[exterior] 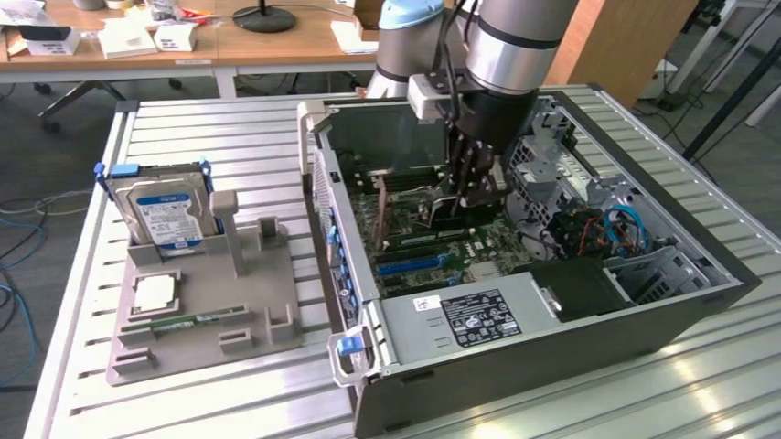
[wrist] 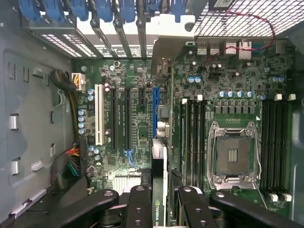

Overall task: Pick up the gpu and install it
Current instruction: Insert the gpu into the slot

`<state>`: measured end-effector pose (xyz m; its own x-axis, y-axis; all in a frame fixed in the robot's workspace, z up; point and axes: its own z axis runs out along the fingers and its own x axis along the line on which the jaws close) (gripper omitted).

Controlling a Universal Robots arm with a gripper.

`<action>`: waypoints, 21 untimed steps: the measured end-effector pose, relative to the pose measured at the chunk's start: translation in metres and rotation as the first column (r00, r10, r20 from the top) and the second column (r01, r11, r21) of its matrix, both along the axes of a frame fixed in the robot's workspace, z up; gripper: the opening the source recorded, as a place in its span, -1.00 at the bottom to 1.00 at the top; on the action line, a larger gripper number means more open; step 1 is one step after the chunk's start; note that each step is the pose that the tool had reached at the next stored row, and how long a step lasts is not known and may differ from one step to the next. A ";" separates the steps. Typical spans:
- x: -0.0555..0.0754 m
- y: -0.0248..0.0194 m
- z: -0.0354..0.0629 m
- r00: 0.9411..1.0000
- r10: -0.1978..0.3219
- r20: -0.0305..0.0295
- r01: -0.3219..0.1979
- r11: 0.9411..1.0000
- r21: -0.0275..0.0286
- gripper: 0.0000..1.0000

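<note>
Text first: not much is legible tbh. On the gpu [wrist: 160, 161] edge right by the fingers there's lettering that reads like NVIDIA. The black PSU label [exterior: 480, 316] and the small white sticker [exterior: 427, 304] next to it are too small to read, and same goes for the blue/white label on the hard drive [exterior: 165, 212]. That HDD stands upright in a gray holder [exterior: 244, 320] at ~9 o'clock in the exterior view, with a cpu [exterior: 155, 293] and a green memory stick [exterior: 183, 325] lying flat on the holder below it, all well apart from the PC case [exterior: 683, 302]. The case lies on its side w/ the panel off on the slatted metal table [exterior: 219, 137]. Arm pose: it comes in from 12 o'clock, wrist near vertical, gripper [exterior: 470, 187] pointing straight down into the case over the motherboard [exterior: 415, 247]. In the wrist view the gripper [wrist: 164, 192] has its black fingers [wrist: 138, 204] on either side of the card, pinching the gpu edge-on. The card runs along just beside the blue PCIe slot [wrist: 156, 111], pale bracket end [wrist: 166, 42] toward the row of blue clips [wrist: 95, 9]. Can't tell if it's touching the slot or just above it. The CPU socket [wrist: 232, 154] is near the card, past the RAM slots.
</note>
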<state>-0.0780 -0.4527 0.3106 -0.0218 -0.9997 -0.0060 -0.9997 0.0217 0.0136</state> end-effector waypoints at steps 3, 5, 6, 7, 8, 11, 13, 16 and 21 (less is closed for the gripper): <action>0.000 0.0000 -0.0038 1.000 0.000 0.000 0.000 1.000 0.000 -0.47; -0.001 0.0000 -0.0064 1.000 0.000 0.000 0.000 1.000 0.000 -0.47; -0.001 0.0000 -0.0076 1.000 0.000 0.000 0.000 1.000 0.000 -0.47; -0.001 0.0000 -0.0087 1.000 0.000 0.000 0.000 1.000 0.000 -0.47; -0.001 0.0000 -0.0097 1.000 0.000 0.000 0.000 1.000 0.000 -0.47; -0.001 0.0000 -0.0126 1.000 0.000 0.000 0.000 1.000 0.000 -0.47; -0.001 0.0000 -0.0150 1.000 0.000 0.000 0.000 1.000 0.000 -0.47; -0.002 0.0000 -0.0193 1.000 0.000 0.000 0.000 1.000 0.000 -0.47; -0.002 0.0000 -0.0256 1.000 0.000 0.000 0.000 1.000 0.000 -0.47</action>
<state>-0.0802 -0.4527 0.2850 -0.0217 -0.9997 -0.0060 -0.9997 0.0216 0.0140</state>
